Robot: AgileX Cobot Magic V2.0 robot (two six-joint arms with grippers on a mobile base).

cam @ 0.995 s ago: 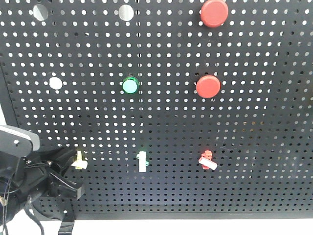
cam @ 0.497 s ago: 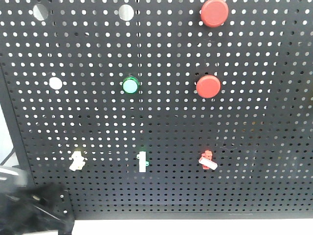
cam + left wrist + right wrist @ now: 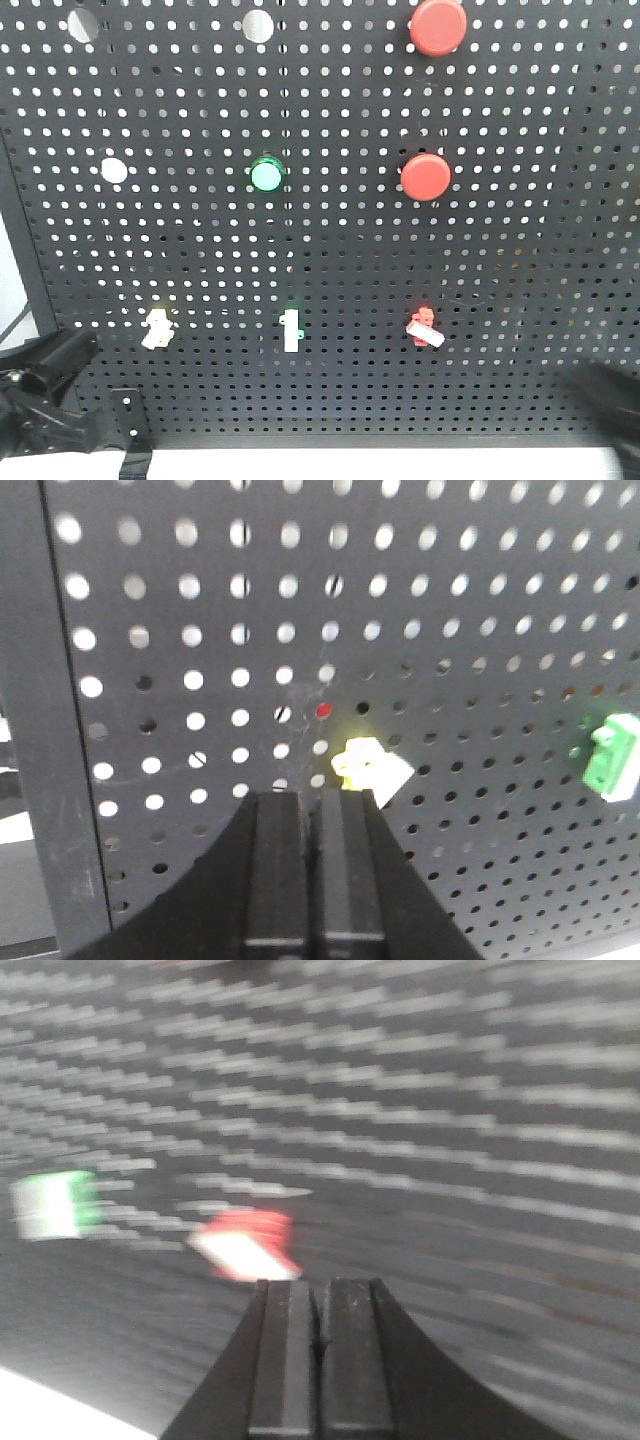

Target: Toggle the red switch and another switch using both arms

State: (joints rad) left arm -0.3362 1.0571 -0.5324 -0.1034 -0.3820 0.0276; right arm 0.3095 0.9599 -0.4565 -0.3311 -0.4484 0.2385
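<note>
Low on the black pegboard [image 3: 520, 250], three tiny toggles sit in a row: another switch [image 3: 157, 328], the pale yellow one, at the left, a green-based toggle [image 3: 290, 330] in the middle, and the red switch [image 3: 425, 328] at the right. The big red push buttons [image 3: 427, 176] are well above and out of harm's way.

The left gripper [image 3: 312, 805] has its fingers pressed together with no gap, holding nothing. From its wrist view the tips sit just below and a little left of the yellow switch, near it but apart. The right gripper [image 3: 320, 1290] is likewise closed tight and empty, its tips just below and right of the red switch. That wrist view is badly blurred, and the front view shows only a dark smear at the lower right corner.

The worry, to my eye, is aim. These levers are very small against blunt closed tips, so a push slightly off line would slide past the lever or jam into the panel instead of flipping it. On the right side, with everything blurred, an overshoot could carry the tips along the row toward the green toggle. Which way either lever should go, I cannot tell.
</note>
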